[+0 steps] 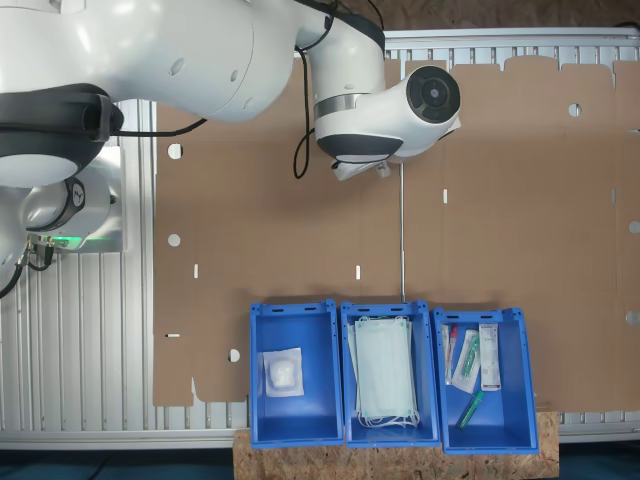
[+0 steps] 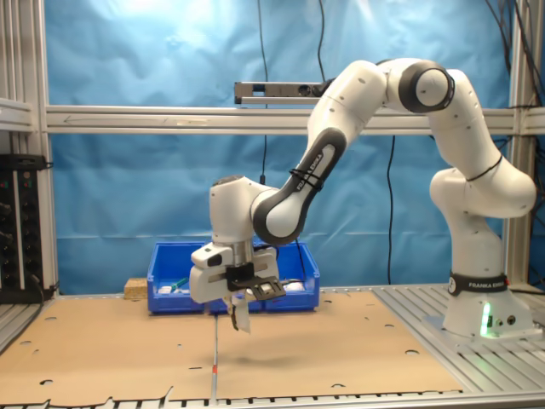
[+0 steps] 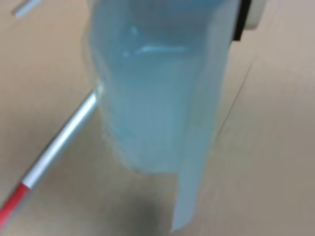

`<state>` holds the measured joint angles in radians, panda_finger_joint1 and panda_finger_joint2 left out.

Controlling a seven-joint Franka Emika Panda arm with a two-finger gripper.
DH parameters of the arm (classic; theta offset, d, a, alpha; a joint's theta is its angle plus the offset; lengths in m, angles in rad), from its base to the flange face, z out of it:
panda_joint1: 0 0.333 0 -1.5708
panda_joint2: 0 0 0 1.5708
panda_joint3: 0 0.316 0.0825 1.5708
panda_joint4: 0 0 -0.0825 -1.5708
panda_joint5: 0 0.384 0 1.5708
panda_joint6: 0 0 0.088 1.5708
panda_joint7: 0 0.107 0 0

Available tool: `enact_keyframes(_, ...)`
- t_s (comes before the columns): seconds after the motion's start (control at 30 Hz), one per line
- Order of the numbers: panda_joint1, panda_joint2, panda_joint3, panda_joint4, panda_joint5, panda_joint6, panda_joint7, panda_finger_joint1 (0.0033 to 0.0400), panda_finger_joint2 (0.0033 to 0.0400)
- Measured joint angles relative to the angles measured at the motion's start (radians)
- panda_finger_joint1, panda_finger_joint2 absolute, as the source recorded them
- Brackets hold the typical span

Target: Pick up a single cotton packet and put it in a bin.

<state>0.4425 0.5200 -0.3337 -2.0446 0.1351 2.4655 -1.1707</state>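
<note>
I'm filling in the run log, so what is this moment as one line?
gripper: shut on cotton packet | packet: hanging clear of the cardboard | bin: holds one like packet | phase: carrying

1. Brown cardboard sheet (image 1: 500, 200) with small cut-outs covers the surface
2. A thin metal rod (image 1: 402, 230) with a red band lies on the cardboard, seen in all views
3. Middle blue bin (image 1: 391, 436) holds pale green face masks (image 1: 384, 370)
4. Neighbouring blue bin (image 1: 487, 440) holds tubes and long packets (image 1: 488, 355)
5. Blue curtain (image 2: 153, 187) hangs behind
</note>
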Motion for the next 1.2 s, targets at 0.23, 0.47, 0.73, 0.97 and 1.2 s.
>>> enact_keyframes(0.23,0.000,-0.147,-0.028,-0.012,-0.001,-0.112,0.000,0.0054,0.0054)
enact_keyframes(0.47,0.000,-0.296,-0.075,-0.055,-0.043,-0.181,0.000,0.0054,0.0054)
enact_keyframes(0.73,-0.002,-0.467,-0.154,-0.150,-0.144,-0.247,-0.009,0.0054,0.0054)
enact_keyframes(0.97,-0.022,-0.583,-0.231,-0.232,-0.229,-0.284,-0.042,0.0055,0.0055)
enact_keyframes(1.2,-0.061,-0.640,-0.307,-0.272,-0.317,-0.296,-0.073,0.0055,0.0055)
